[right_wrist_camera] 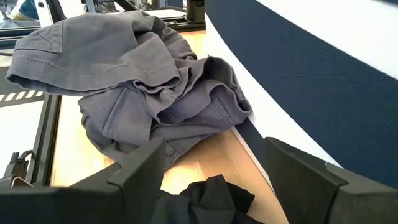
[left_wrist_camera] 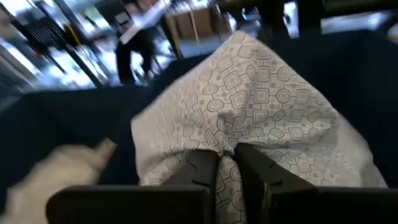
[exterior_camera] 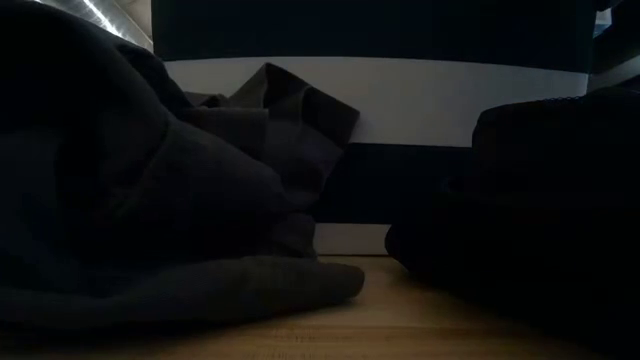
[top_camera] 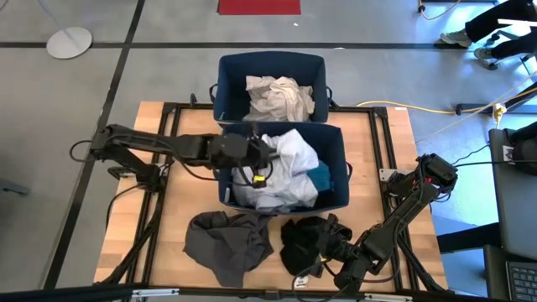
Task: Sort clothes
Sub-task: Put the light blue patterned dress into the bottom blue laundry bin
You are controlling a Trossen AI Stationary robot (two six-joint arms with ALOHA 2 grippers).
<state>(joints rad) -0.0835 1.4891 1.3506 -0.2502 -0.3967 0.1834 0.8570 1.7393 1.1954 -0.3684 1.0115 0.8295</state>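
Observation:
The near navy bin [top_camera: 340,159] holds a white patterned garment [top_camera: 289,159] and a teal piece [top_camera: 320,177]. My left gripper [top_camera: 267,155] hovers over that bin's left part, shut on the white garment [left_wrist_camera: 261,106]. A cream garment [top_camera: 277,96] lies in the far navy bin [top_camera: 226,84]. On the table in front of the bins lie a dark grey garment [top_camera: 228,243] and a black garment [top_camera: 304,243]. My right gripper [right_wrist_camera: 214,177] stands open at the black garment's near right edge [right_wrist_camera: 208,199]. My left gripper pinches a bunched fold of the white patterned garment [left_wrist_camera: 227,167] between its two fingers. One layer or several, I cannot tell. The fingers reach nearly level from the table's left over the bin. The cloth spreads out beyond the fingertips and lies in the near bin.
The two bins stand one behind the other at the table's middle. The near bin's white-lined wall [right_wrist_camera: 311,81] rises close beside my right gripper. The grey garment [right_wrist_camera: 137,81] is heaped against that wall. Bare wood [top_camera: 126,210] shows at the table's left. People's legs [top_camera: 495,33] show beyond the far right.

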